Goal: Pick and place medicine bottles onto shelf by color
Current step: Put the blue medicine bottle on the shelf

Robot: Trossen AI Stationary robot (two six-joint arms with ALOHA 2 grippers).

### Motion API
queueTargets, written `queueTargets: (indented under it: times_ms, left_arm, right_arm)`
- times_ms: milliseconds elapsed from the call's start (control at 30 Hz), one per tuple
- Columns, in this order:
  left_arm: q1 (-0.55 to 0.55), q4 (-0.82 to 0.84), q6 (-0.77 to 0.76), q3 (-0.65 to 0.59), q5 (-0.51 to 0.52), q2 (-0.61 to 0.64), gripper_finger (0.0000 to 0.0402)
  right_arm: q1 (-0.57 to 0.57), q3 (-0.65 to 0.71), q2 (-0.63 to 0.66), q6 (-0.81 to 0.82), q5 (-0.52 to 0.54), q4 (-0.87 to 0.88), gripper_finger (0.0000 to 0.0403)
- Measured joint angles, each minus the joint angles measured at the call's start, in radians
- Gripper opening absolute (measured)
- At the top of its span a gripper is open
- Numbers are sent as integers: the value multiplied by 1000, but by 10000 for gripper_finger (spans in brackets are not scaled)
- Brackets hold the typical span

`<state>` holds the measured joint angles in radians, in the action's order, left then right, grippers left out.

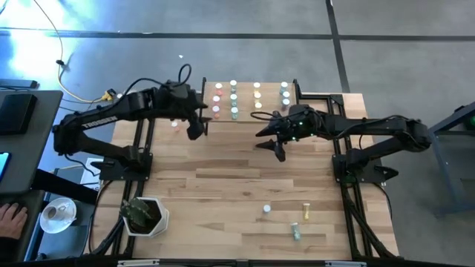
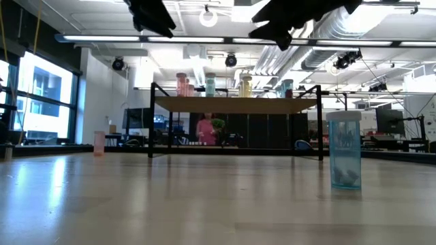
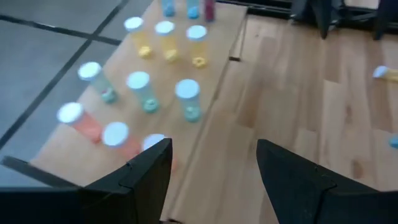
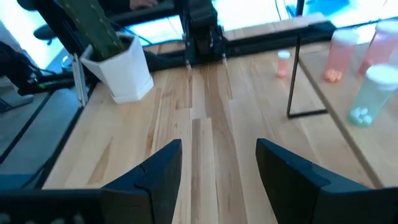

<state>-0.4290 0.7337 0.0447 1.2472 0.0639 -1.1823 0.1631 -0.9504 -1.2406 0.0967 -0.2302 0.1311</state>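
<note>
The shelf [image 1: 252, 111] stands at the table's far middle and carries several medicine bottles in rows by colour: pink [image 1: 217, 100], green [image 1: 234, 100], yellow [image 1: 257, 95] and blue [image 1: 284, 95]. My left gripper [image 1: 197, 127] hovers open above the shelf's near left corner with nothing between its fingers; its wrist view looks down on the bottles [image 3: 188, 98]. My right gripper [image 1: 268, 142] hangs open and empty in front of the shelf, pointing toward the table's left. One pink bottle [image 1: 175, 124] stands on the table left of the shelf. Three more bottles [image 1: 266, 211] are on the table near its front right.
A white pot with a green plant [image 1: 145, 215] stands at the table's near left corner. An upright blue bottle [image 2: 344, 150] shows close in the low view. A yellow bottle [image 1: 305, 213] and a green one [image 1: 295, 232] lie near the front edge. Bare planks [image 1: 223, 170] fill the table's middle.
</note>
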Motion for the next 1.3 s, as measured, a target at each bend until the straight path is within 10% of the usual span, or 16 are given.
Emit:
queueTargets:
  times_ms: [467,1300]
  left_arm:
    - [183,-346,-123,-294,0,59,225]
    - [391,-801,-155,-554,75,51,225]
  right_arm:
    - [-9,0,160,62,30,248,197]
    - [-439,0,119,474,519,629,197]
